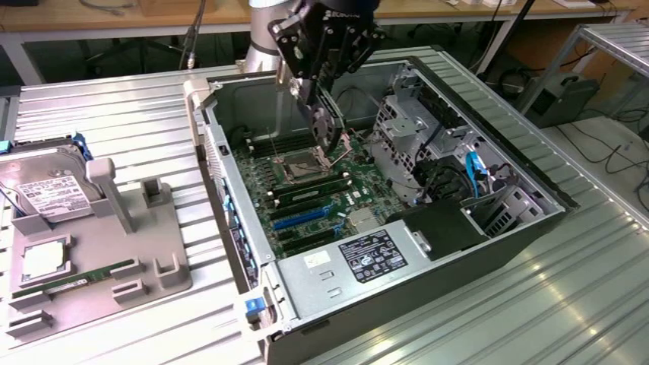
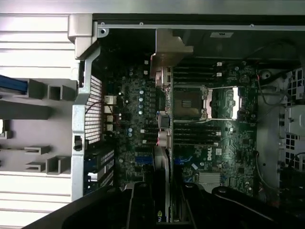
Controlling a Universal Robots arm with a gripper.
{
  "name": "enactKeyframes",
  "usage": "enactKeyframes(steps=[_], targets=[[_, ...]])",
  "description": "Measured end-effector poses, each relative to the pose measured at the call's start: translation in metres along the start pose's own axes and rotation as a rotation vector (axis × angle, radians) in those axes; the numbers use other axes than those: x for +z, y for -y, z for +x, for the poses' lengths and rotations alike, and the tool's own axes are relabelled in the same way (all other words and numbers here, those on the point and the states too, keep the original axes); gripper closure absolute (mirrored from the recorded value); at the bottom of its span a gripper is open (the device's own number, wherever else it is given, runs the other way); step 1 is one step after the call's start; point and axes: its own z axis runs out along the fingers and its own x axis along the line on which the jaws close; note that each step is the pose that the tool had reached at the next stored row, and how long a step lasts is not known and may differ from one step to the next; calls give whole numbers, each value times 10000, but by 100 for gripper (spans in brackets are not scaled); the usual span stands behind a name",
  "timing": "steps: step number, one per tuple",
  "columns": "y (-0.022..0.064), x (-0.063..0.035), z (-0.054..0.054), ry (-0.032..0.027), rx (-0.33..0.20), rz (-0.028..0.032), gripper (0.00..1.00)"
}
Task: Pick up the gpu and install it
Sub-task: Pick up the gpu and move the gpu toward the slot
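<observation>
My gripper point(image 1: 316, 87) hangs over the open computer case point(image 1: 215, 114), shut on the gpu point(image 1: 327, 125). The card hangs edge-on below the fingers, with its lower end well above the motherboard point(image 1: 304, 199), near the CPU socket point(image 1: 301, 166). In the wrist view the gpu point(image 2: 163, 119) is a thin edge-on strip running out from between the gripper point(image 2: 164, 202) fingers. It crosses the motherboard point(image 2: 228, 143) beside the CPU socket point(image 2: 188, 102). Its silver bracket end points toward the case's rear wall.
A grey holder tray point(image 1: 152, 266) at the exterior view's left carries a hard drive point(image 1: 45, 190), a RAM stick point(image 1: 76, 277) and a CPU point(image 1: 45, 258). Inside the case, a drive cage point(image 1: 406, 129) and a power supply point(image 1: 370, 258) flank the board. Blue expansion slots point(image 1: 304, 217) lie below the socket.
</observation>
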Motion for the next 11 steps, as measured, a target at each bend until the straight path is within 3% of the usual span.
enactKeyframes(steps=[7, 11], targets=[[119, 105, -305, -1, -2, 2, 74], [174, 170, -327, 1, -1, 0, 74]])
